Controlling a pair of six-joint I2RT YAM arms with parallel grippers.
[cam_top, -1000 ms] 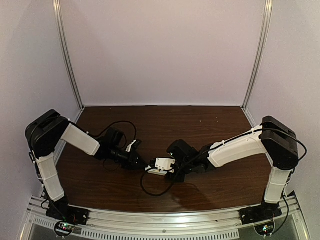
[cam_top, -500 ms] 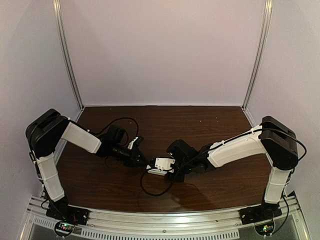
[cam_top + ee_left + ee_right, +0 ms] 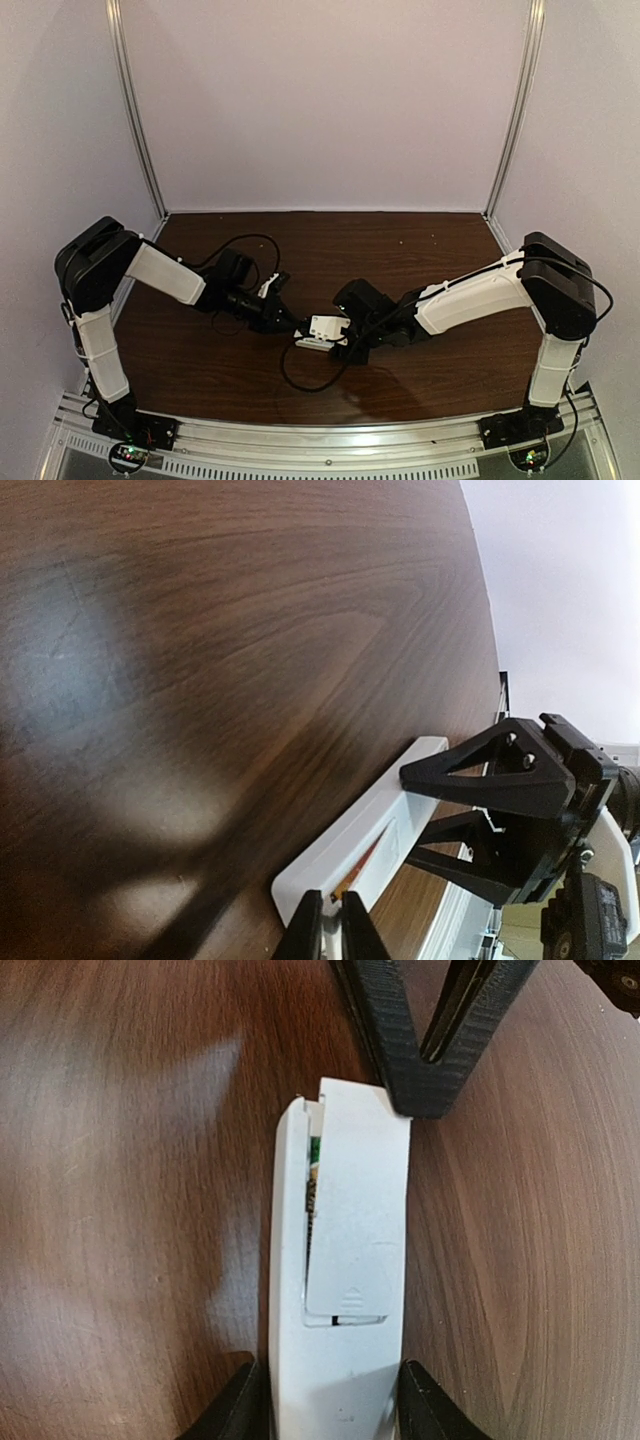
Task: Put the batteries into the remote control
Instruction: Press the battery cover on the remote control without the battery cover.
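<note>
I can read no words, brand names or numbers anywhere. The one sign I make out is a small raised triangle mark [image 3: 348,1293] on the white cover plate [image 3: 358,1190], at the plate's end facing the middle of the remote control [image 3: 335,1370].

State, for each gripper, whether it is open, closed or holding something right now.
Left gripper: closed, holding nothing.
Right gripper: closed on the remote control.

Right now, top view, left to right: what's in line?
left arm → left gripper → remote → right gripper → right arm
</note>
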